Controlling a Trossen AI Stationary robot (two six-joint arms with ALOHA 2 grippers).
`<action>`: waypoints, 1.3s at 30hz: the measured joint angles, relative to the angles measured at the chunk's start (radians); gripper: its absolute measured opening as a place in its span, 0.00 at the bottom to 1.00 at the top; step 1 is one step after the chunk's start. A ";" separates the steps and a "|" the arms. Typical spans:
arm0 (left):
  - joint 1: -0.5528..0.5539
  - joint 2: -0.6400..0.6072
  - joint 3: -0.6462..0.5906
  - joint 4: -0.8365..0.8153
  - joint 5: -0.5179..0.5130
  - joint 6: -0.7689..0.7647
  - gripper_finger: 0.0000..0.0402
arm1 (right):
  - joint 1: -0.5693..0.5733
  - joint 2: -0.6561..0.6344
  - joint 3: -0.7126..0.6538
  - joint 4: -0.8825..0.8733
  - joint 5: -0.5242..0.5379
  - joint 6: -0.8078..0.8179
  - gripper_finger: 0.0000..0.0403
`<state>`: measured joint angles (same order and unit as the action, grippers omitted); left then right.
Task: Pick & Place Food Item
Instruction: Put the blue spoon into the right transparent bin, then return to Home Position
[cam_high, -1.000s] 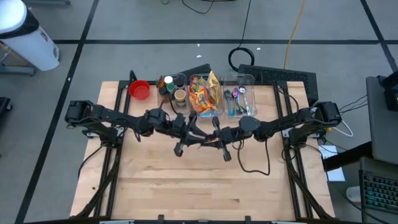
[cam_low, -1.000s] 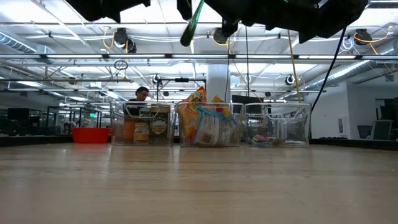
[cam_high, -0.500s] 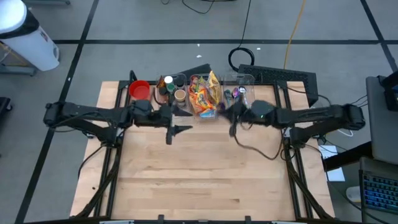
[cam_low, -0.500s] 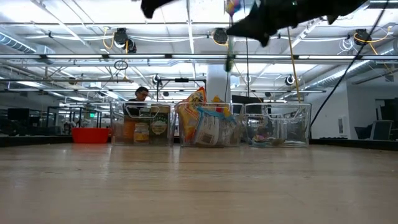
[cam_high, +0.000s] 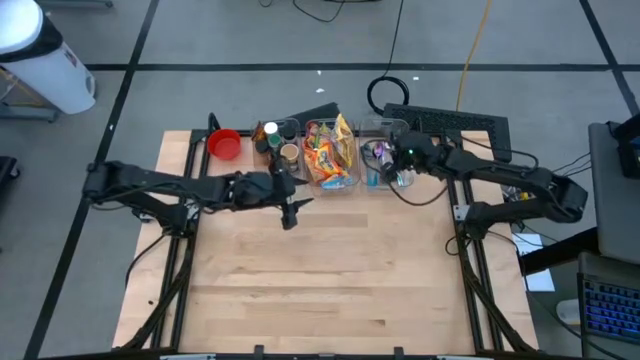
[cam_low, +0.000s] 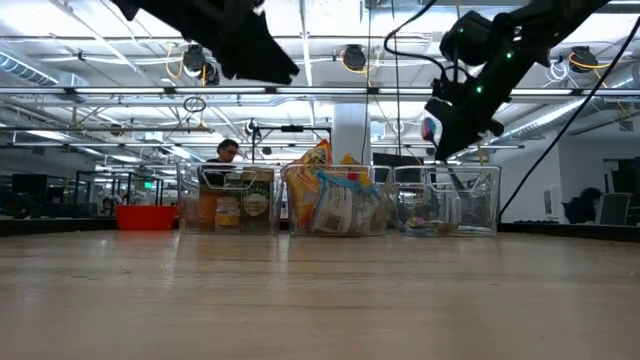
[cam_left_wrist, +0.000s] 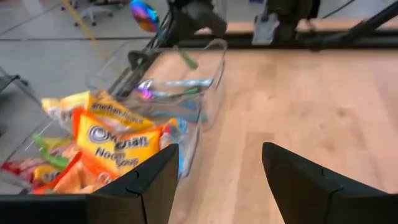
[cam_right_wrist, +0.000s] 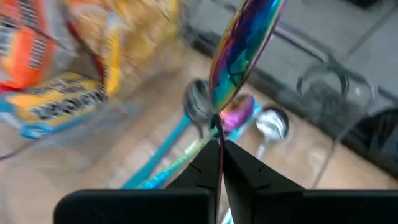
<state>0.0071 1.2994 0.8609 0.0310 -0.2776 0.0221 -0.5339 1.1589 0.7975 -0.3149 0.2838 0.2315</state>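
Three clear bins stand in a row at the far edge of the table (cam_high: 320, 290), and so far we see no food item taken out of them. At the far left of this row is a red bowl (cam_high: 225, 145), then the left bin (cam_high: 285, 122) with jars and bottles. Near this bin and the next one the left gripper (cam_high: 290, 208) hangs over bare wood. Its fingers are spread apart and there is nothing between them. The middle bin (cam_high: 335, 186) is full of snack packets, and an orange noodle packet (cam_left_wrist: 121, 140) lies on top, just beyond the left gripper's fingers. We judge that the food is still where it started and the picking step is not yet done. No place to put it down is marked, except maybe the red bowl. To the right, the right gripper (cam_high: 402, 158) is above the right bin (cam_high: 390, 122), which contains cutlery. It is clamped on the handle of a rainbow-coloured spoon (cam_right_wrist: 239, 56), whose bowl points up. This looks to us like a side step and not the food task itself. What stands in the way is mostly the bin walls and the crowded packets, so a grasp from above seems necessary. The two arms are well apart. Behind the table are a coiled cable (cam_high: 392, 92) and a keyboard (cam_high: 455, 122), and far off a person (cam_low: 228, 152) sits in the room.
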 joint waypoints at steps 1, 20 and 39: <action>0.000 0.009 0.000 -0.007 -0.011 0.000 0.60 | -0.005 0.007 0.000 -0.013 0.000 0.019 0.02; 0.004 0.024 0.000 -0.029 -0.065 0.003 0.60 | -0.002 0.132 0.000 0.003 -0.077 0.051 0.24; -0.009 -0.558 0.001 -0.492 -0.066 0.075 0.60 | -0.001 -0.443 -0.008 -0.271 -0.338 0.017 0.54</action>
<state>-0.0021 0.7410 0.8616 -0.4608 -0.3435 0.0967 -0.5348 0.7154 0.7892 -0.5860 -0.0538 0.2487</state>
